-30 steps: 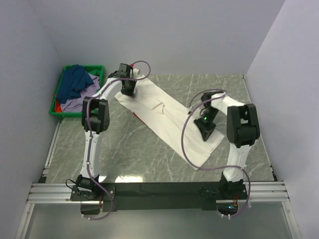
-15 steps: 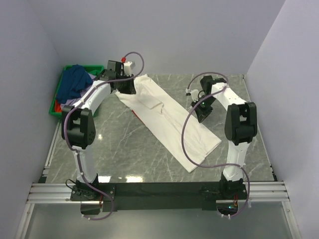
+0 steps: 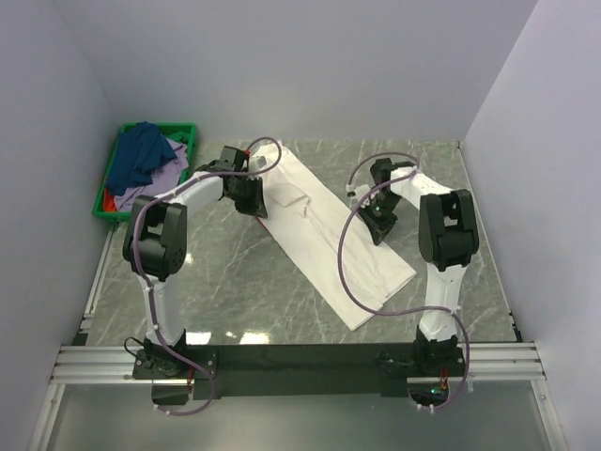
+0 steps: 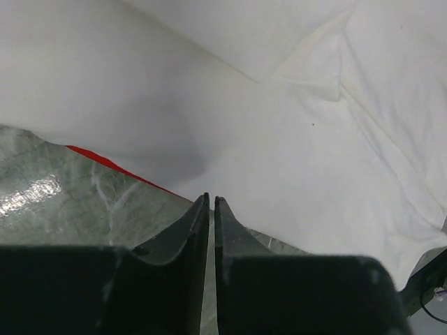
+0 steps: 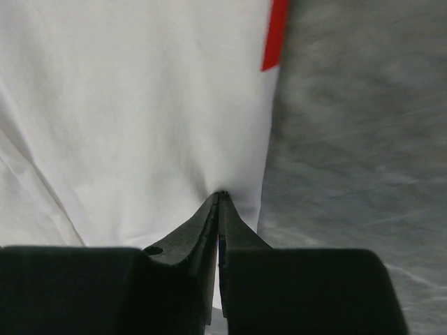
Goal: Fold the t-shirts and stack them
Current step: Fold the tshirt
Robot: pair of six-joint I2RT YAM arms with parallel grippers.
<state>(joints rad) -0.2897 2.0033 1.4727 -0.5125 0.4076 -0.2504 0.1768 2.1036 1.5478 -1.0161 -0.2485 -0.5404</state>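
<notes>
The large white t-shirt [image 3: 324,225] lies in a long diagonal band across the table. A thin red strip [image 4: 105,160] shows under its edge, and again in the right wrist view [image 5: 277,31]. My left gripper [image 3: 252,195] is at the shirt's upper left edge. Its jaws are shut to a thin slit on that edge [image 4: 211,199]. My right gripper [image 3: 376,224] is at the shirt's right edge, shut on the cloth, which puckers at its tips [image 5: 221,193]. Dark blue [image 3: 141,155], lavender [image 3: 155,186] and red [image 3: 110,201] shirts lie heaped in the crate.
The green crate [image 3: 184,129] stands at the far left against the wall. Walls close in the left, back and right sides. Bare marble table [image 3: 235,282] shows in front of the shirt. Purple cables loop off both arms.
My left gripper moved from the far left corner nearer and slightly right along the shirt's edge, and the left flap drew in. My right gripper shifted a little farther away. The band is narrower.
</notes>
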